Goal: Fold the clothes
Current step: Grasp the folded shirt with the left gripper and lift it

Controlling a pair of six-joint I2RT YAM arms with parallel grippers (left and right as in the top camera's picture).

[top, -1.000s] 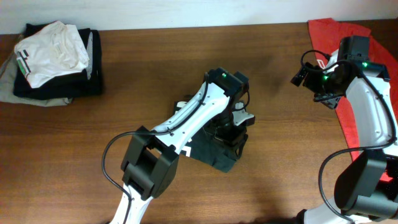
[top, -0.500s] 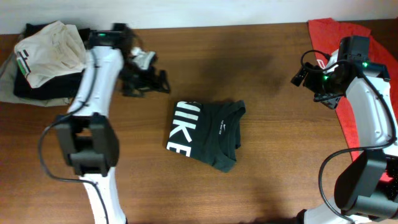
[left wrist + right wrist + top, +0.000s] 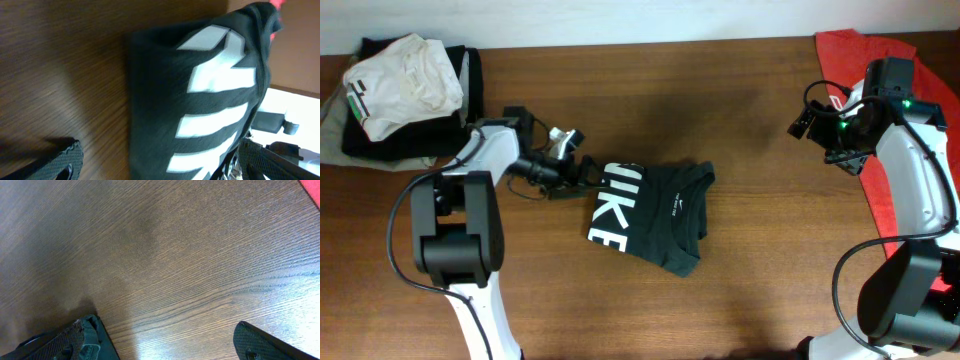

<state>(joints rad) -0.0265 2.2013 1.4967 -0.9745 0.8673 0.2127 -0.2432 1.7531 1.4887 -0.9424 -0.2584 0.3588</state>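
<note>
The black T-shirt (image 3: 660, 215) lies folded into a compact bundle at the table's middle, with white "NIKE" letters along its left side. My left gripper (image 3: 577, 170) is open, low over the table just left of the shirt's upper left corner. In the left wrist view the shirt (image 3: 200, 100) fills the space ahead between the spread fingertips (image 3: 67, 160), and the gripper (image 3: 160, 167) holds nothing. My right gripper (image 3: 810, 125) is open and empty at the right, far from the shirt. In the right wrist view the gripper (image 3: 167, 345) is over bare wood.
A red shirt (image 3: 860, 50) with a white print lies at the back right under the right arm; its corner shows in the right wrist view (image 3: 312, 187). A white folded garment (image 3: 405, 80) sits on a dark pile (image 3: 420, 140) at the back left.
My left arm rose off the folded shirt, swung to the back left near the pile, and has come back down beside the shirt's left edge. The right arm has not moved.
</note>
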